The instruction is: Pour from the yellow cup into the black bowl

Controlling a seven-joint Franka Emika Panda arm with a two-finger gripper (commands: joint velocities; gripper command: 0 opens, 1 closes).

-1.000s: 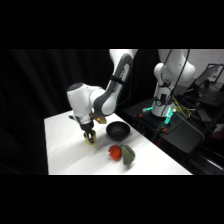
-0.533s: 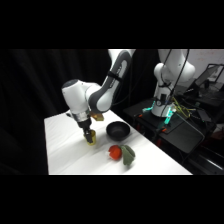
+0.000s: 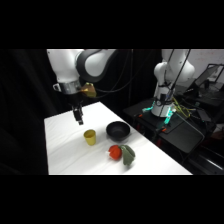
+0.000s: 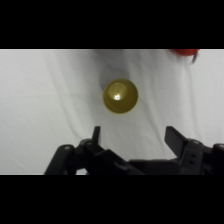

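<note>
Claw first: my gripper hangs above the white table, toward its left and far side in the side view, with both fingers spread wide apart and nothing between them. Just below and a little right of it, the yellow cup stands upright on the cloth, clear of my fingertips. Right of the cup, near it but not touching, sits the black bowl, round and glossy. In front of the bowl, nearer the table's front edge, lie the red-and-green vegetables, a red piece pressed against a green one. Farther right, off the table, a second white robot stands among dark equipment. Through my wrist camera, my fingers rise from the bottom edge, one at left and one at right, with a broad gap between. Beyond that gap I look straight down into the yellow cup, its round mouth facing me, well apart from both fingers. A sliver of something red shows at the upper right edge.
</note>
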